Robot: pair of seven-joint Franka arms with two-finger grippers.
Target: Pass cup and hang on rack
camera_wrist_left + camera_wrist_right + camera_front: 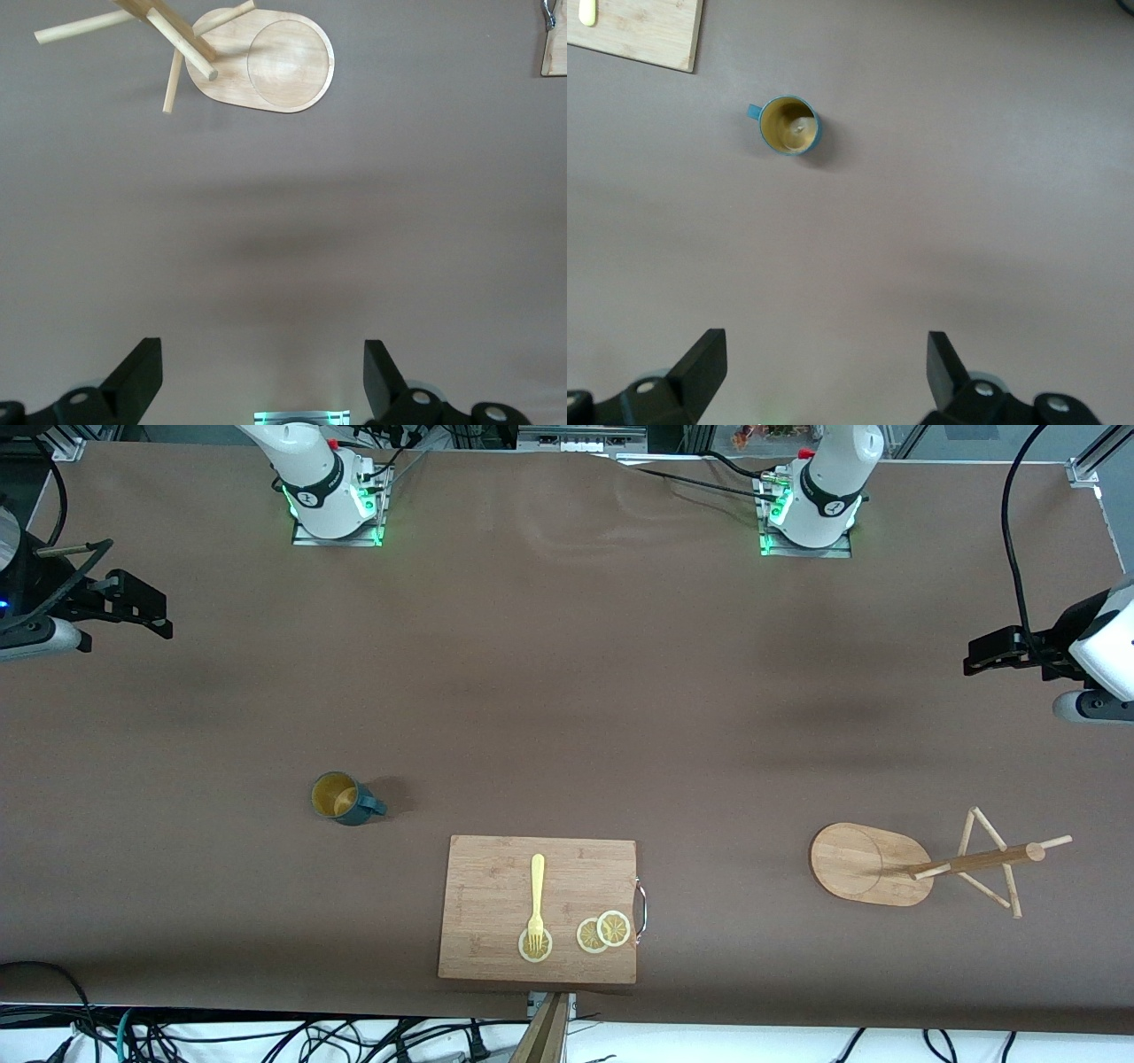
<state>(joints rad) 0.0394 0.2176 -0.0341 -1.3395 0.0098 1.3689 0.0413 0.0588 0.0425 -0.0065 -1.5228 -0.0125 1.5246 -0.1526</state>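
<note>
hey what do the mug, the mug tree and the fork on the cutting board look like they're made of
Cup: dark teal outside, matte yellowish-tan inside; probably glazed ceramic, possibly plastic.
Rack: pale bamboo or wood, faint grain on its base, unpainted pegs.
Fork: uniform pale yellow, most likely plastic.

White arms, black pincers, green-lit bases.

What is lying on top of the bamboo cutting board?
On the cutting board lie a yellow fork and three lemon slices. The fork's tines rest on one slice, covering part of it; the other two overlap, so part of one is hidden.
</note>
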